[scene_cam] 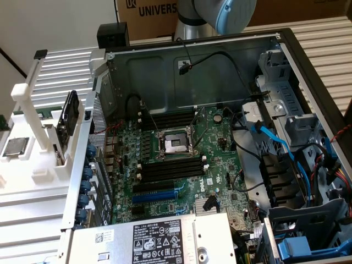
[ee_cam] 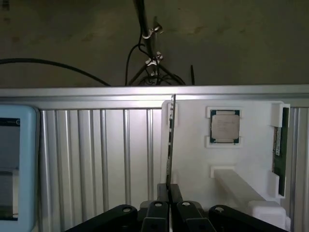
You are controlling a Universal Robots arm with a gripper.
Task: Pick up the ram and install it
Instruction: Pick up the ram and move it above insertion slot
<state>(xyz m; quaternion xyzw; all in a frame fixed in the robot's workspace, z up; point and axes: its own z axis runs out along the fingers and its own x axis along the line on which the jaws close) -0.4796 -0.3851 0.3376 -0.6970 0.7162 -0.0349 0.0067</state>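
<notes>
The gripper (ee_cam: 169, 195), jaws narrow, clamps one end of the ram (ee_cam: 170, 145), which is seen edge-on along the white holder's (ee_cam: 241, 164) edge beside the ribbed table (ee_cam: 96, 159). A processor chip (ee_cam: 224, 126) lies mid-holder.

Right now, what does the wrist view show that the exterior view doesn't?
Wrist view: the fingers closed on the thin edge of the ram, plus a screen beside the ribbed table. Exterior view: the open computer case, its motherboard and black slots. Both: the processor chip in the white holder.
</notes>
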